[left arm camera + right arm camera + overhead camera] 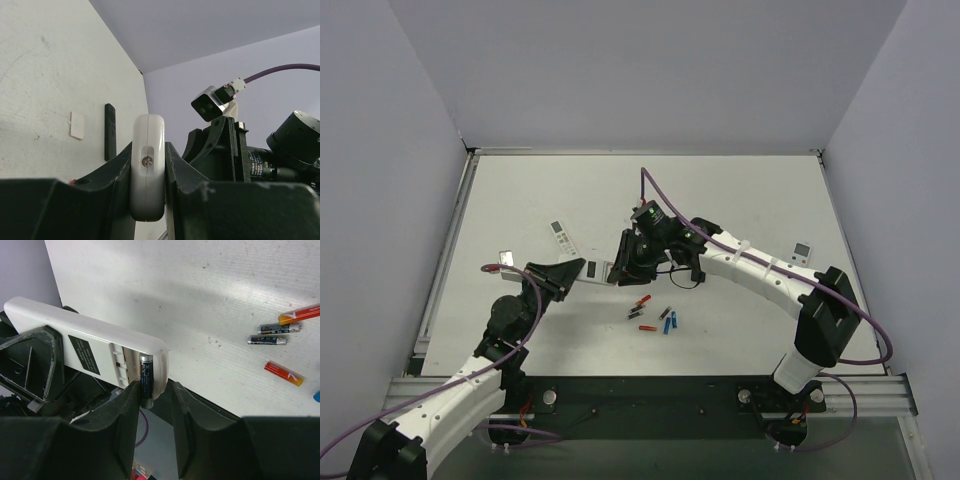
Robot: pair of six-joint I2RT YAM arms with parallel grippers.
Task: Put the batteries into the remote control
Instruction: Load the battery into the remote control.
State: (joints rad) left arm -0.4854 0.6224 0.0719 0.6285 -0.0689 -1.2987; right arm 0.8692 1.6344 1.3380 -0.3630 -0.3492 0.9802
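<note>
My left gripper [563, 274] is shut on one end of the remote control [597, 269]; in the left wrist view the white remote [148, 165] stands edge-on between both fingers. In the right wrist view the remote's white back [85, 332] shows a dark label and an open battery bay. A dark grey battery [146, 378] stands partly in the bay's end slot, sticking out towards the camera. My right gripper [154, 395] straddles that battery and the remote's end, jaws wider than the battery, left finger against it. Loose batteries [655, 315] lie on the table, also in the right wrist view [279, 329].
A slim white remote with grey buttons [563, 238] lies behind the held remote. A small white piece [802, 251] lies at the right by the right arm. In the left wrist view a dark bar [110, 131] and a white piece [77, 125] lie on the table.
</note>
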